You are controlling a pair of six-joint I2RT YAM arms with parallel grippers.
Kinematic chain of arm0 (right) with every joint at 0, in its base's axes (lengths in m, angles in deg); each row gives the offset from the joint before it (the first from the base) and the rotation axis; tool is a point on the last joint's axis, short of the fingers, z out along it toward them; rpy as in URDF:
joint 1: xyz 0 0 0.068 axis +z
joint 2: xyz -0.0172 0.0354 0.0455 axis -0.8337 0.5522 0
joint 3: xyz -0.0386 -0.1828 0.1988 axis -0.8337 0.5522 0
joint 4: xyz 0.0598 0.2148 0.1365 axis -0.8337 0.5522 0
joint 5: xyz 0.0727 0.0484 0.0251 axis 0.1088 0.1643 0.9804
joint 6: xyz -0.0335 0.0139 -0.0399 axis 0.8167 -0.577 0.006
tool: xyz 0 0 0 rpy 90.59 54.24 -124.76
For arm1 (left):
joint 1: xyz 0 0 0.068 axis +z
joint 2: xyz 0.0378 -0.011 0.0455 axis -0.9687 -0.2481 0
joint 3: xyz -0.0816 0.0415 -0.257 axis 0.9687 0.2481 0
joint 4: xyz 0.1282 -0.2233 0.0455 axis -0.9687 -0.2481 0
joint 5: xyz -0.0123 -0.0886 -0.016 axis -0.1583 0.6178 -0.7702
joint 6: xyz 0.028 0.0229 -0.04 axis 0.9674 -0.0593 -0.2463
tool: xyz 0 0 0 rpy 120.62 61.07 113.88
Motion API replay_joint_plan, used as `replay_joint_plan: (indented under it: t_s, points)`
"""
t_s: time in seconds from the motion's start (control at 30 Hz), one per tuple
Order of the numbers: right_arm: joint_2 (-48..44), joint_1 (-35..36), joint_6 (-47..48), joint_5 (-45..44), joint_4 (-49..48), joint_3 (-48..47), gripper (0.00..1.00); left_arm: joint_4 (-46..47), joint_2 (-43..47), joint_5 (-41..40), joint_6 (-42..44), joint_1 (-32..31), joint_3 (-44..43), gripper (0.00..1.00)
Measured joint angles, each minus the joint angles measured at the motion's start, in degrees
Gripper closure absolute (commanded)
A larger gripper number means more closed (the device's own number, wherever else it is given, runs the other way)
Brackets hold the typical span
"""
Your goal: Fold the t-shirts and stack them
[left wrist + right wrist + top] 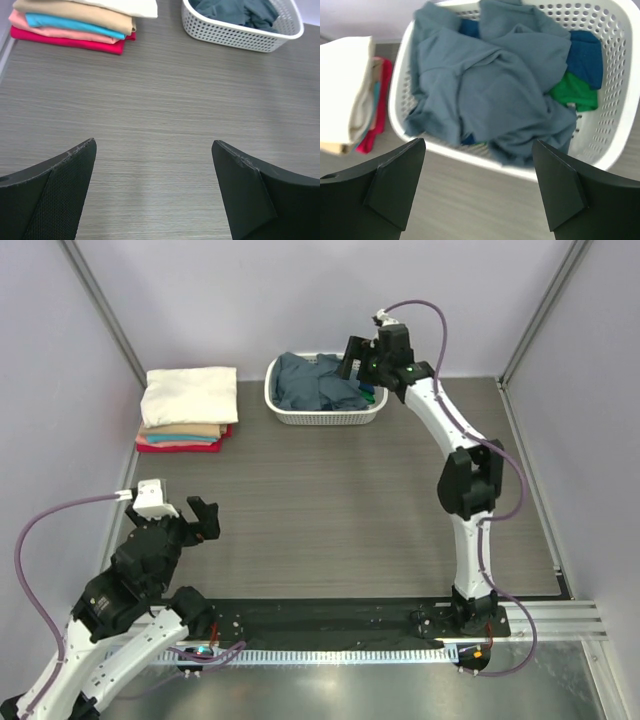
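Note:
A crumpled slate grey-blue t-shirt (490,85) fills the white lattice basket (325,416), with a darker blue one (585,57) and a green one (574,92) under it at the right. Folded t-shirts lie stacked (185,410) at the far left, cream on top, then tan, teal and red (70,42). My right gripper (477,150) hangs open above the basket's near rim, holding nothing. My left gripper (154,147) is open over bare table near the left front, far from the cloth.
The grey wood-grain table (340,510) is bounded by metal frame rails at left and right (525,470). The basket (240,30) stands at the back centre, the folded stack (350,95) just to its left. Purple cables loop off both arms.

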Motion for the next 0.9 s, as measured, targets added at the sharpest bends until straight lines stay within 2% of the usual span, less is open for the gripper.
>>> replay_joint_plan:
  t_s: [0.2,0.33,0.43,0.47,0.53,0.57,0.77,0.9]
  points:
    - [18.21,-0.15,0.26,-2.62,2.51,-17.07,0.06,0.13,-2.62,-0.35,0.48,0.2,0.98,0.03]
    - [25.0,-0.04,0.39,-3.76,4.11,-21.2,0.11,0.15,-2.6,-0.44,0.48,0.39,1.44,0.01]
    - [27.06,0.2,0.39,-3.43,4.44,-22.14,0.44,0.15,-2.05,-0.46,0.48,0.83,1.51,0.01]
    - [27.1,0.28,0.2,-3.08,4.37,-22.25,0.65,0.17,-1.92,-0.46,0.48,1.07,1.51,0.01]
    - [27.08,0.5,0.28,-2.54,3.76,-23.06,0.84,0.17,-1.92,-0.42,0.48,1.44,1.51,0.01]
    - [27.02,0.57,0.17,-2.38,3.23,-23.47,0.99,0.2,-1.92,-0.37,0.48,1.68,1.51,0.01]
    - [25.0,1.51,1.27,-2.25,3.23,-23.69,0.99,0.37,-1.92,-0.11,0.52,2.89,1.53,0.01]
    - [17.7,3.56,2.89,-2.36,4.52,-20.94,0.99,0.48,-1.92,0.26,0.63,3.17,1.53,0.01]
